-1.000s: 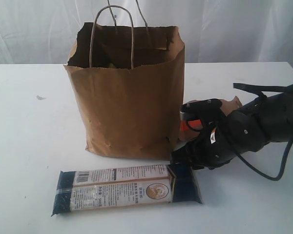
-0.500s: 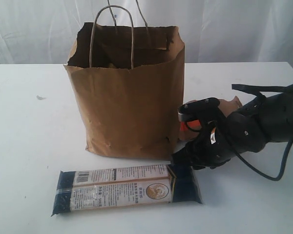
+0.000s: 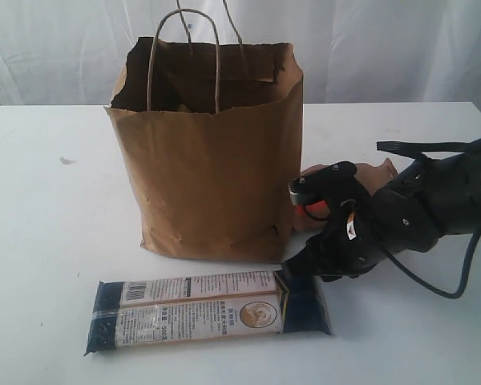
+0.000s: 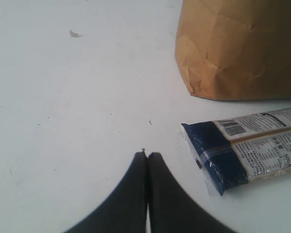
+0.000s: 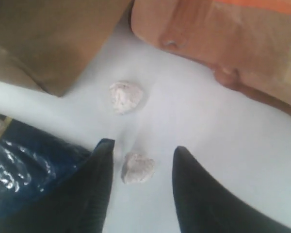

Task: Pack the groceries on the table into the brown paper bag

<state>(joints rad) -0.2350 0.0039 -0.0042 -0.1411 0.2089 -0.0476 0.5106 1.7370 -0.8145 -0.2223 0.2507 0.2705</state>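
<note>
Just beside the brown paper bag (image 3: pixel 212 160), the right hand (image 5: pixel 143 145) is straddling a tiny candy (image 5: pixel 137 168) on the tabletop (image 5: pixel 194 111), half open, gripping nothing. It is not closing yet, and the candy is roughly centred between its fingers.

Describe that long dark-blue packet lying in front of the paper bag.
The long noodle pack is a sealed glossy plastic wrapper, dark blue at both ends, with a printed label and a barcode along the middle. It lies flat on the white table, lengthwise in front of the brown paper bag, apart from it. The right gripper is close by its right end; whether they touch cannot be told.
</note>
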